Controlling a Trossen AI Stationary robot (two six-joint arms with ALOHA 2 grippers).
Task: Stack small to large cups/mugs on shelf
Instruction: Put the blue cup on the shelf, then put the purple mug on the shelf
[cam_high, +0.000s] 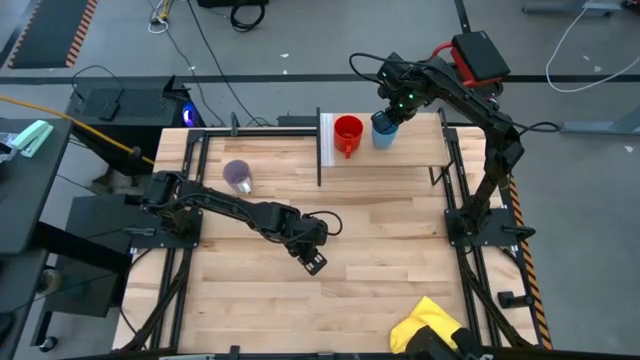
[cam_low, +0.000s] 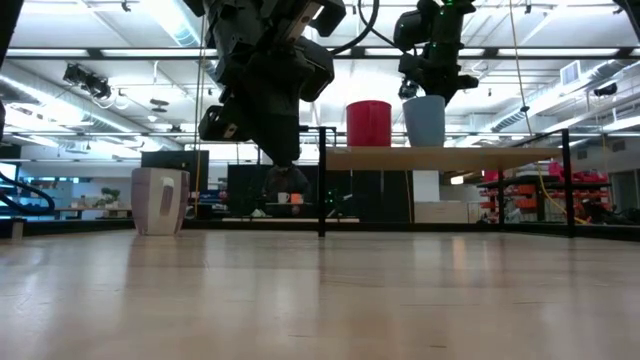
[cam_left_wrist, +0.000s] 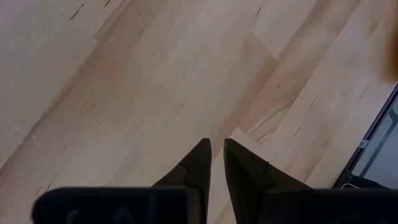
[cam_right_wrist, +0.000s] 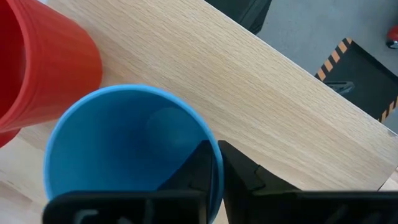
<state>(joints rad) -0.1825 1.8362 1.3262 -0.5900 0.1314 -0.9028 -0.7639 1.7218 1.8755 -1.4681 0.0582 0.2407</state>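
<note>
On the shelf (cam_high: 415, 140) the red mug (cam_high: 347, 133) and the light-blue cup (cam_high: 384, 131) stand upright side by side, next to the white end panel (cam_high: 326, 140). In the low view, red mug (cam_low: 368, 123) and light-blue cup (cam_low: 424, 121) rest by their bases on the shelf board (cam_low: 480, 155). My right gripper (cam_high: 391, 112) is at the blue cup's rim, shut on it. The purple-grey cup (cam_high: 238, 176) stands on the table, left of the shelf. My left gripper (cam_high: 313, 262), shut and holding nothing, hovers over the middle of the table. My right gripper pinches the light-blue cup's rim (cam_right_wrist: 215, 163), on the side away from the red mug (cam_right_wrist: 43, 68). One finger (cam_right_wrist: 196, 165) is inside the cup and one (cam_right_wrist: 242, 171) outside, coming from above and pointing down. The cup stands upright with its base (cam_low: 424, 145) on the shelf board.
A yellow cloth (cam_high: 425, 322) lies at the table's near right edge. Dark frame rails (cam_high: 318, 150) run along the shelf and the table's sides. Bare tabletop (cam_left_wrist: 155, 81) lies beneath the left gripper (cam_left_wrist: 216, 148).
</note>
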